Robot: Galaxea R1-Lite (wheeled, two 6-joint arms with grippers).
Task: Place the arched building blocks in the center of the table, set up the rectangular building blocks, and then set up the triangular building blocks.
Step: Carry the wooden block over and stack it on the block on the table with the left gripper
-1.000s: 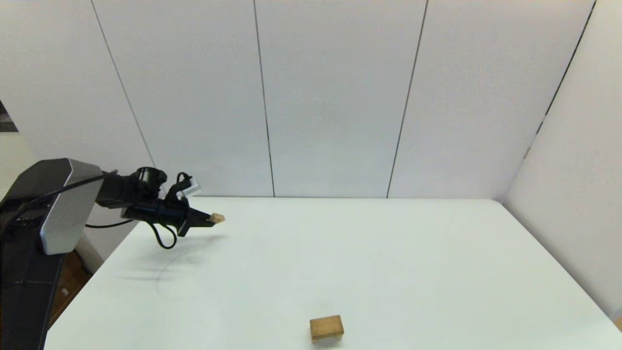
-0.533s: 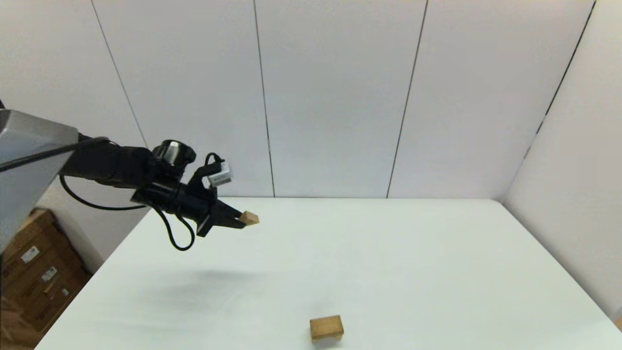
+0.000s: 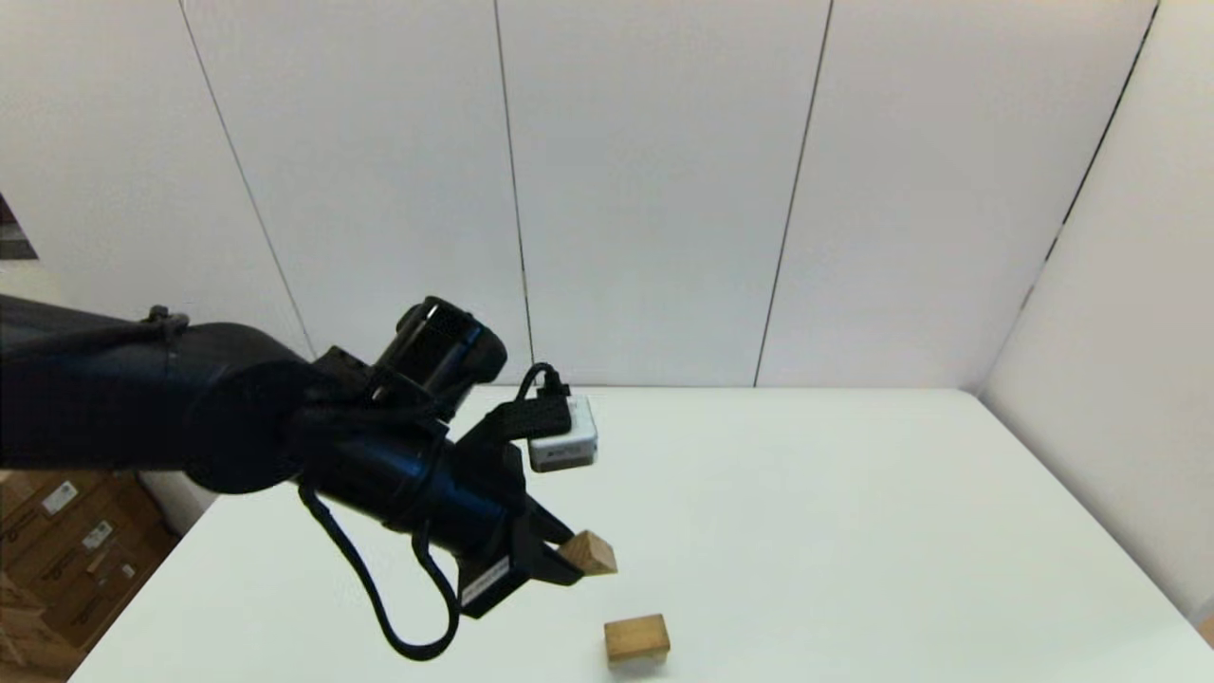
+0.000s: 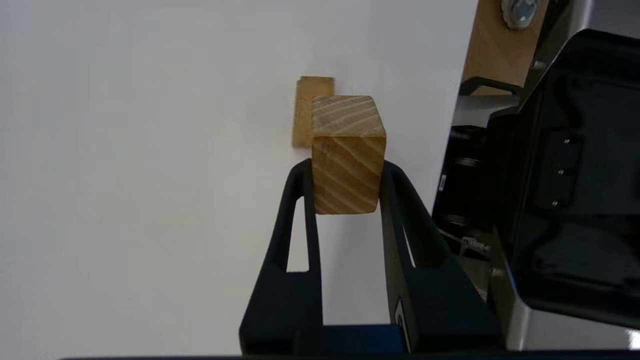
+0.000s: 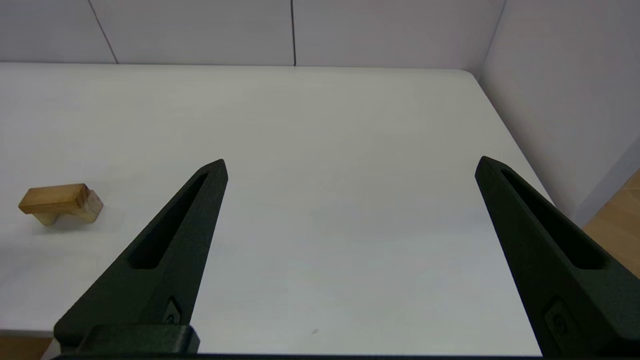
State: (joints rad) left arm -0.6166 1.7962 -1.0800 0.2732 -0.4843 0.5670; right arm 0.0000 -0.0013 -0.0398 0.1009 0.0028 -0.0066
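Robot test bay or lab cell, not a home. Plain white table (image 3: 806, 493) boxed in by bare white wall panels (image 3: 645, 190) with thin dark seams at back and right. Stacked cardboard boxes (image 3: 57, 541) with shipping labels on the wood floor (image 5: 617, 225) beside the table.

Left gripper (image 3: 569, 560) carried triangular block (image 3: 590, 553) toward arched block (image 3: 637, 637).

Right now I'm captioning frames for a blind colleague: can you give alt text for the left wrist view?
The left gripper is shut on a small tan wooden block, held above the white table. Just beyond it, partly hidden, a flat tan block lies on the table.
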